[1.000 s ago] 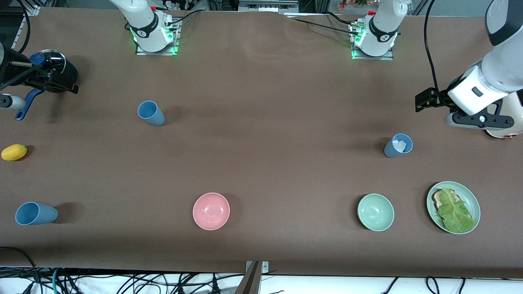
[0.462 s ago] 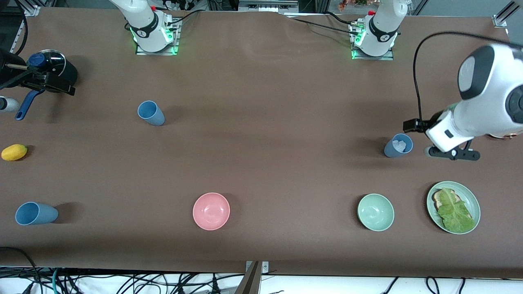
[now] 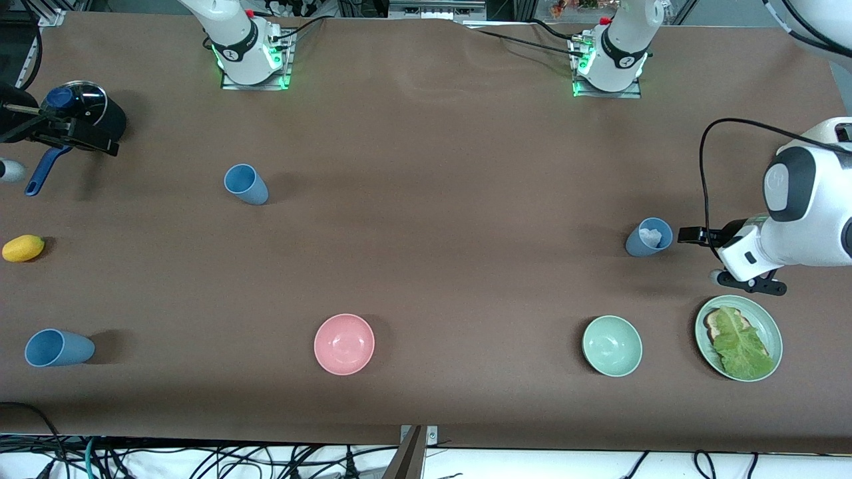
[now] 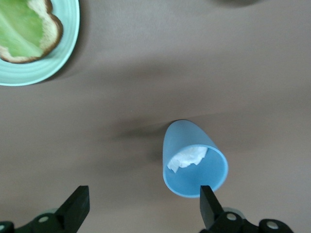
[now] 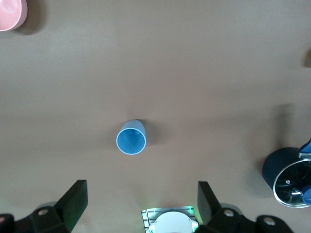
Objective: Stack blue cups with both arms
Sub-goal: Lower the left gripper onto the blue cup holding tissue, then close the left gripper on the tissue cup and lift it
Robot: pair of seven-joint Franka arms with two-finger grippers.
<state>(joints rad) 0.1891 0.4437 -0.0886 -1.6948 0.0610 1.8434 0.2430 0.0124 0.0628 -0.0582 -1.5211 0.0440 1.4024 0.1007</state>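
Note:
Three blue cups stand on the brown table. One (image 3: pixel 246 184) is toward the right arm's base and also shows in the right wrist view (image 5: pixel 131 137). One (image 3: pixel 58 348) is near the front edge at the right arm's end. One (image 3: pixel 649 237) at the left arm's end holds a white crumpled scrap (image 4: pixel 187 157). My left gripper (image 3: pixel 689 235) is open and still higher than this cup (image 4: pixel 194 160), which lies off to one side of the gap in the left wrist view (image 4: pixel 142 204), by one finger. My right gripper (image 3: pixel 100 141) is open and empty high in the air, with a black pot off to one side in its wrist view.
A pink bowl (image 3: pixel 344 344) and a pale green bowl (image 3: pixel 612 345) sit near the front edge. A green plate (image 3: pixel 765 319) with bread and lettuce is by the left arm's end. A black lidded pot (image 3: pixel 86 106) with a blue handle (image 3: pixel 40 174) and a yellow fruit (image 3: pixel 23 247) are at the right arm's end.
The left arm has swung down and its gripper has come down towards the cup with the white scrap. The right gripper has drifted slightly toward its end of the table.

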